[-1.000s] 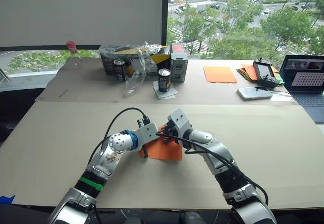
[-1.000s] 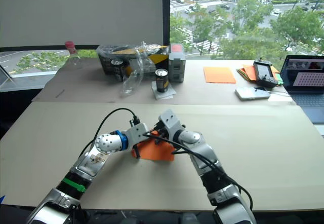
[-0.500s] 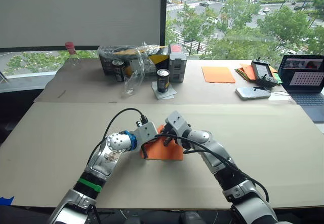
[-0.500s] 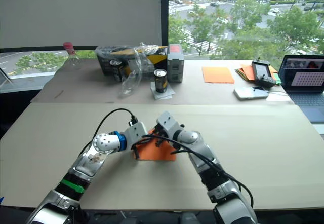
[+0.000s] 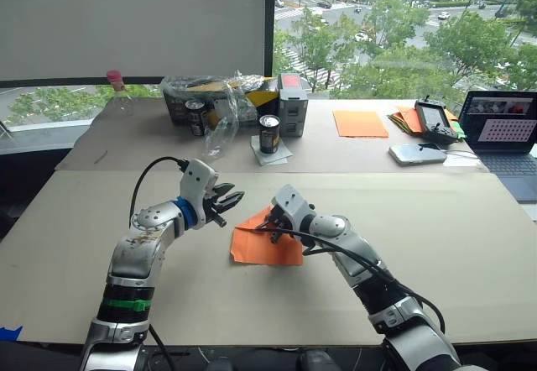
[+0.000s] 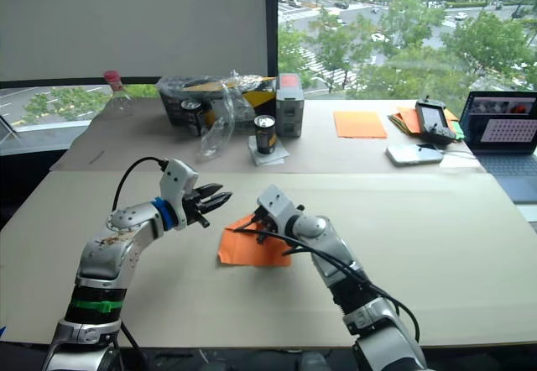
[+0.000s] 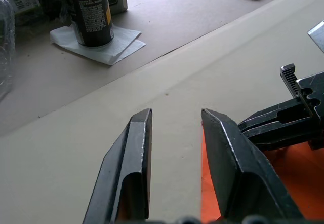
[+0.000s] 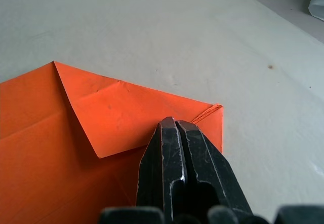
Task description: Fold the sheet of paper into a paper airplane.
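Our right tool (image 8: 175,127), fingers together and gripping nothing, presses on the sheet of paper (image 5: 267,245), which lies flat on the desk (image 5: 436,245) with one corner folded in; most folds remain. Beside the sheet our left tool (image 5: 228,201) hovers open and empty. Beyond the sheet stand cans (image 5: 270,133), then the windows.

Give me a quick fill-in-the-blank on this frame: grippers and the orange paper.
1. The left gripper is lifted off the table with its fingers ____.
2. The right gripper presses on the sheet of paper with its fingers ____.
3. One corner of the sheet is ____ over.

Missing words: open; shut; folded
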